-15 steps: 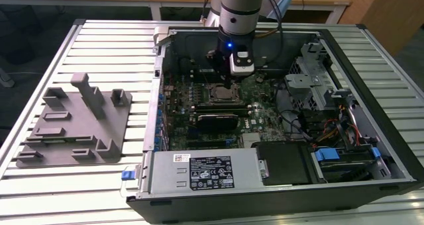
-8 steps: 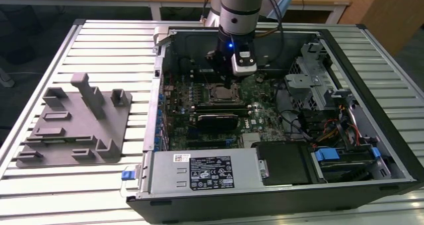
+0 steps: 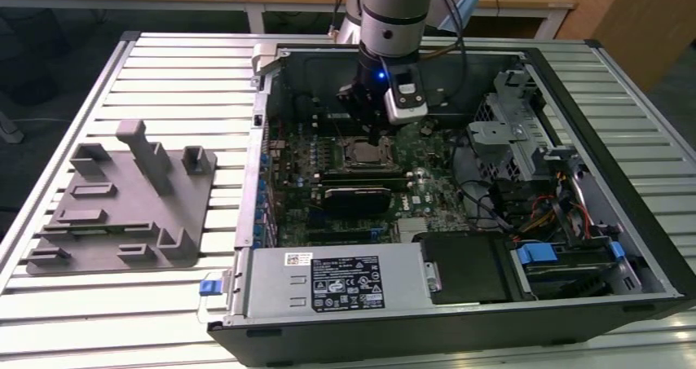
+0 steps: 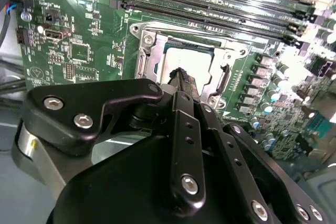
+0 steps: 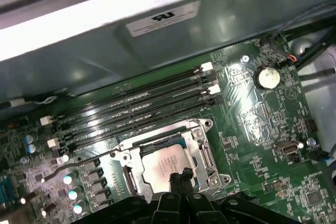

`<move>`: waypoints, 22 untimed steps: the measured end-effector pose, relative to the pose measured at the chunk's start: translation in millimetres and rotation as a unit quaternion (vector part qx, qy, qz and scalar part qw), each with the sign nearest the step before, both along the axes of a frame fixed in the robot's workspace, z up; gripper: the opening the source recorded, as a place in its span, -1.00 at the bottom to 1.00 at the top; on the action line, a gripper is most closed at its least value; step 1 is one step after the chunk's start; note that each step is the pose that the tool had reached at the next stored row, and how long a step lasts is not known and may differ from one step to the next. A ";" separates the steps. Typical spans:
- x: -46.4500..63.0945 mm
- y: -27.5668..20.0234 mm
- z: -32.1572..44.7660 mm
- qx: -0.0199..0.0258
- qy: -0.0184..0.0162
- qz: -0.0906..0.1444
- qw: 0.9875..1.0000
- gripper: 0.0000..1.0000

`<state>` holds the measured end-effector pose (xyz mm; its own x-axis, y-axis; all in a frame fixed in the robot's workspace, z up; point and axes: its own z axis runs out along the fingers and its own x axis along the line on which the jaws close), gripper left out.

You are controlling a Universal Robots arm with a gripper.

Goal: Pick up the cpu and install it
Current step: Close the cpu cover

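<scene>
1. Exterior view: the arm (image 3: 392, 19) hangs down into the open computer case (image 3: 326, 336), which lies on the slatted desk (image 3: 163, 84). The gripper (image 3: 363, 120) is right above the socket (image 3: 367, 151) in the middle of the board. A grey plastic holder (image 3: 120, 198) sits well apart, on the exterior view's left.
2. Second wrist view: the cpu (image 4: 184, 59) lies flat inside the socket's metal frame (image 4: 149, 56), silvery lid up. The gripper (image 4: 181, 77) has its tips pressed together, pinching nothing, just over the lid's edge. Can't tell if they actually touch it.
3. First wrist view: same deal. The cpu (image 5: 160, 163) is in the socket (image 5: 202, 153), next to the memory slots (image 5: 136, 106), with a coin battery (image 5: 266, 77) further off. The gripper (image 5: 179, 177) tips are together over the chip.
4. My read: the pickup and drop-in look done, so this is the seating stage. Any further move calls for a light, straight touch so the chip stays flat. I can't tell whether the frame is clamped.
</scene>
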<state>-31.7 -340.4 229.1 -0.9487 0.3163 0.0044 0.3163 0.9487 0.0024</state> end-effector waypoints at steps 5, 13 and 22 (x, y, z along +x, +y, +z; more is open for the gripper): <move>0.0 0.0 -0.1 0.000 0.000 0.034 0.999 -0.79; 0.0 0.0 -2.2 0.000 0.000 0.102 0.995 -0.79; -8.2 0.0 -4.8 0.000 0.000 0.116 0.993 -0.79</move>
